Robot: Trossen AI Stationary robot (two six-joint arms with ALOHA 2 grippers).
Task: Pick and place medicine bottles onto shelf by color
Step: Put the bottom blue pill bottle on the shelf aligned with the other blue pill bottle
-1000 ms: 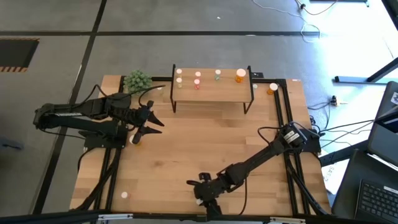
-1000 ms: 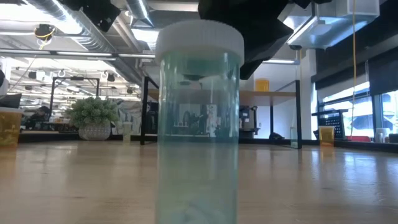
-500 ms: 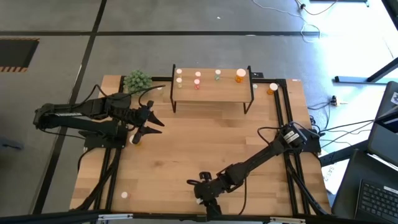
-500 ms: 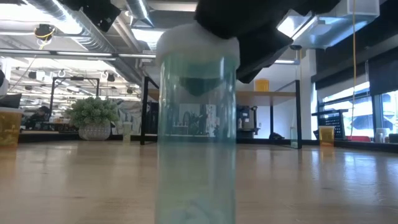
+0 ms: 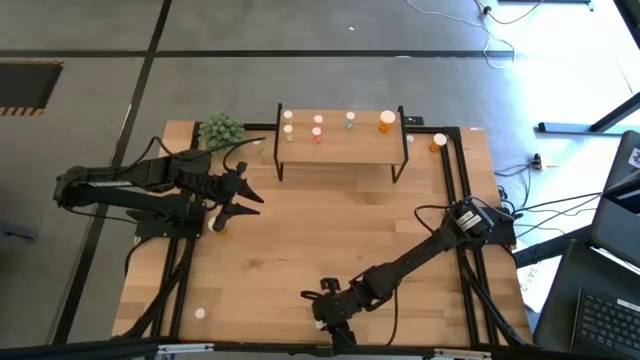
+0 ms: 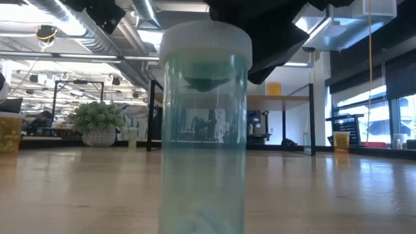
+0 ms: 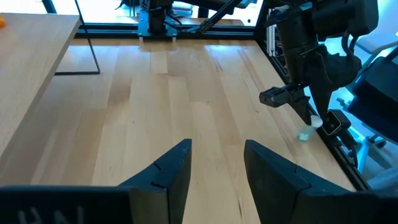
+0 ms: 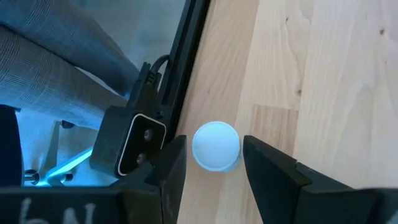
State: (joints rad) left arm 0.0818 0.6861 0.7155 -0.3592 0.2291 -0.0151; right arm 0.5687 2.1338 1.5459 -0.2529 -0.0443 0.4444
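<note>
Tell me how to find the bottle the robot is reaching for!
Look at the table's near edge, far from the shelf. The right gripper hangs over a green bottle there, fingers open around its white cap; the shelf's bottles stand together.

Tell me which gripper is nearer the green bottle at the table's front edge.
Right. The right gripper is directly over the green bottle, fingers either side of its cap. The left gripper hovers far off, by the table's left side.

- High view looks straight down on the whole desk [image 5: 300,250]
- Low view sits at desk level, very close behind a green bottle [image 6: 205,130]
- Right wrist view looks down on that same bottle's cap [image 8: 216,145]
- Left wrist view faces across the desk toward the right arm [image 7: 311,56]
</note>
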